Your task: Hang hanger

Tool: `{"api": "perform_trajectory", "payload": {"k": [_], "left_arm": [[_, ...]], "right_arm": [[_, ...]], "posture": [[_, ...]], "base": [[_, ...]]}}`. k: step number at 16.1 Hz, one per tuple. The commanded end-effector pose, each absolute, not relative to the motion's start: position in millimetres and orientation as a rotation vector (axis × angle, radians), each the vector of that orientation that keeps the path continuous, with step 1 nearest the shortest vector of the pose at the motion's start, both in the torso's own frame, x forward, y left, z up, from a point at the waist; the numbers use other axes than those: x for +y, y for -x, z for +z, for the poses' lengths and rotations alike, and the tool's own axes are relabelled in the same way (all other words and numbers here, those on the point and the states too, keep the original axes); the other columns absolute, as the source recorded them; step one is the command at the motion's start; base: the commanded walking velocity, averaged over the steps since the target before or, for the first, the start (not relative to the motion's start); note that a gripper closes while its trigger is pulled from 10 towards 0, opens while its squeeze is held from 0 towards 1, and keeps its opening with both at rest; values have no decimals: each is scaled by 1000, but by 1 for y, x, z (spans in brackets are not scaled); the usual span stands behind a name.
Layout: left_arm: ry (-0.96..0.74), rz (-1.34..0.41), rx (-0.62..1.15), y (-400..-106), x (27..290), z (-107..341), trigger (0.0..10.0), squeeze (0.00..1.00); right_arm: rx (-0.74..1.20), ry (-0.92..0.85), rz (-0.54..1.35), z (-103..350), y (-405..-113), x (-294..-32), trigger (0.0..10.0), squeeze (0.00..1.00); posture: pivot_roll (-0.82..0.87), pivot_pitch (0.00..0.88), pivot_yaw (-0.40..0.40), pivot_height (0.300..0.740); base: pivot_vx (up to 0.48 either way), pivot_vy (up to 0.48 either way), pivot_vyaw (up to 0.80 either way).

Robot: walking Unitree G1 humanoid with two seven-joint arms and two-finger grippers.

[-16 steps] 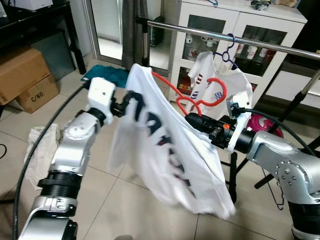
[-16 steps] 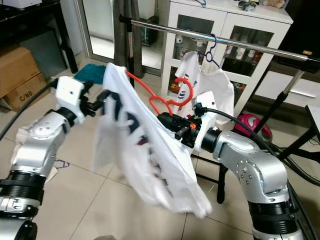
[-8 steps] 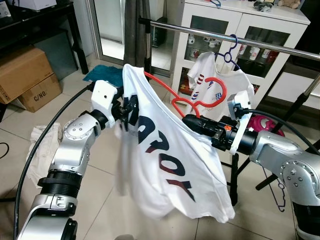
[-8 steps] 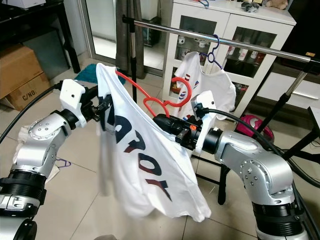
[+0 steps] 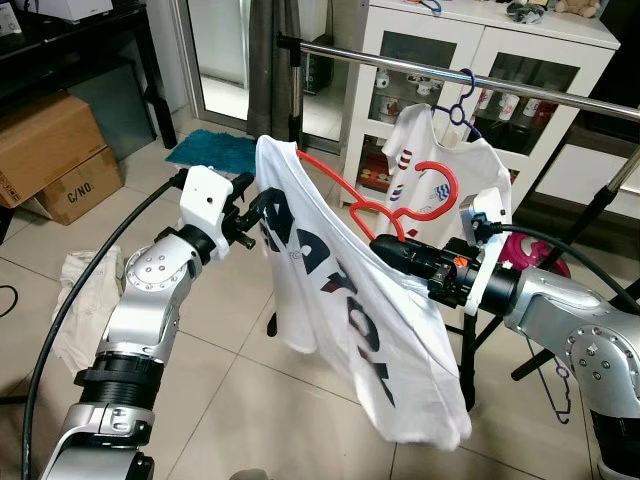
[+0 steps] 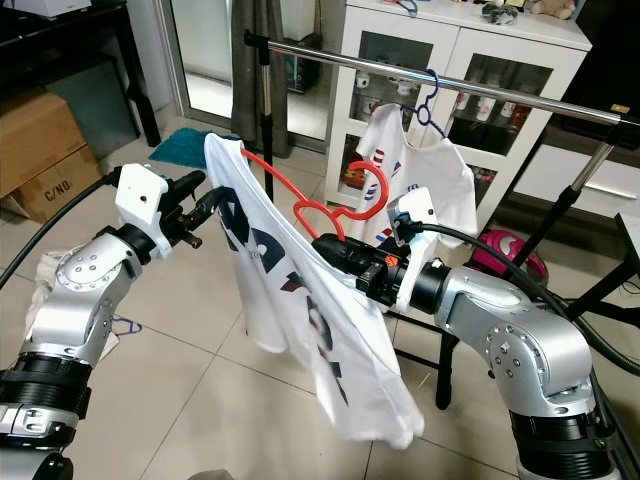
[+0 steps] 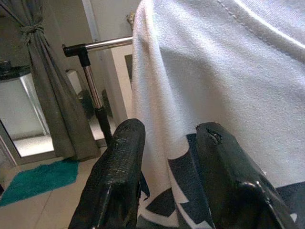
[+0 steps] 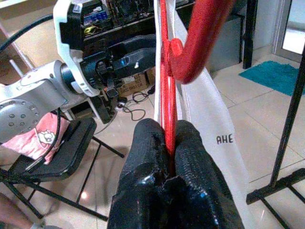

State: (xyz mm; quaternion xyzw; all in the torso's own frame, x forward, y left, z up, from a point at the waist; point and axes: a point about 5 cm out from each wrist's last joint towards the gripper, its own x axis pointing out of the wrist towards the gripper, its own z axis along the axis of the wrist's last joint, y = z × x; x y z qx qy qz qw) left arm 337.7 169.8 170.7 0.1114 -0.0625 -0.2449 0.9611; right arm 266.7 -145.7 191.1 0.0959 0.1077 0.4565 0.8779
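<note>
Now the white shirt (image 5: 340, 300) has swung back and settled on your red hanger (image 5: 395, 205), which sits below the rail (image 5: 450, 75). Your right tool (image 8: 167, 143) stays clamped on it; your left tool (image 7: 167, 157) is parted around cloth. Lift to the rail.

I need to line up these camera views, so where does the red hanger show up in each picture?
Left eye: red hanger at centre, above the right gripper.
Right eye: centre, a little left.
Left wrist: hanger hidden behind the white shirt.
Right wrist: upright at centre, pinched between the fingers.
Shared landmark: the shirt.
</note>
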Motion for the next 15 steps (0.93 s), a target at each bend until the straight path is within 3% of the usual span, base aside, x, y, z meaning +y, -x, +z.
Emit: {"api": "perform_trajectory", "payload": {"k": [1, 2, 3, 6, 7, 15], "left_arm": [[-218, -533, -140, -337, 164, 172, 4980, 0], [-215, -536, -139, -337, 163, 172, 4980, 0], [-214, -536, -136, -337, 164, 172, 2902, 0], [-226, -544, -109, -341, 166, 168, 1373, 0], [-231, -542, -106, -343, 167, 168, 78, 0], [-219, -555, -134, -343, 167, 172, 0, 0]], "right_arm": [[199, -194, 973, 199, -267, -146, 10000, 0], [199, -193, 975, 199, -267, -146, 10000, 0], [199, -192, 976, 199, -267, -146, 10000, 0], [198, -191, 982, 200, -266, -146, 10000, 0], [199, -192, 985, 200, -265, -146, 10000, 0], [199, -196, 980, 199, -265, -146, 10000, 0]], "posture": [[71, 0, -39, 740], [70, 0, -39, 740], [69, 0, -39, 740], [66, 0, -36, 740], [66, 0, -33, 740], [70, 0, -32, 740]], "base": [[0, 0, 0], [0, 0, 0], [0, 0, 0], [0, 0, 0], [0, 0, 0], [0, 0, 0]]}}
